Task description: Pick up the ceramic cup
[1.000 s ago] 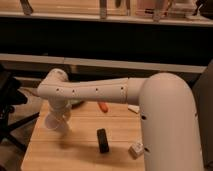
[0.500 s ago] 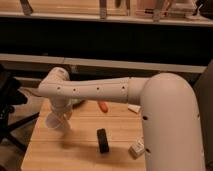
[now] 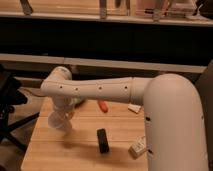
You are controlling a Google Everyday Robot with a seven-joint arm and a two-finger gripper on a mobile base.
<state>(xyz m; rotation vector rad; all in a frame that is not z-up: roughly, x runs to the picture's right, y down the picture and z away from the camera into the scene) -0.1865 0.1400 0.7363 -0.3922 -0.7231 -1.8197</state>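
The ceramic cup [image 3: 56, 121] is a small whitish cup, tilted, at the left part of the wooden table [image 3: 80, 155]. My gripper [image 3: 62, 116] hangs down from the wrist at the far left end of my white arm [image 3: 100, 90] and is shut on the cup, holding it well above the tabletop. The fingers are mostly hidden behind the cup and the wrist.
An orange object [image 3: 102, 106] lies mid-table behind a black block [image 3: 102, 140]. A small white block [image 3: 137, 147] sits at the right, next to my white body [image 3: 175, 125]. A green rounded object [image 3: 78, 103] peeks out under the arm. Dark equipment [image 3: 7, 95] stands left of the table.
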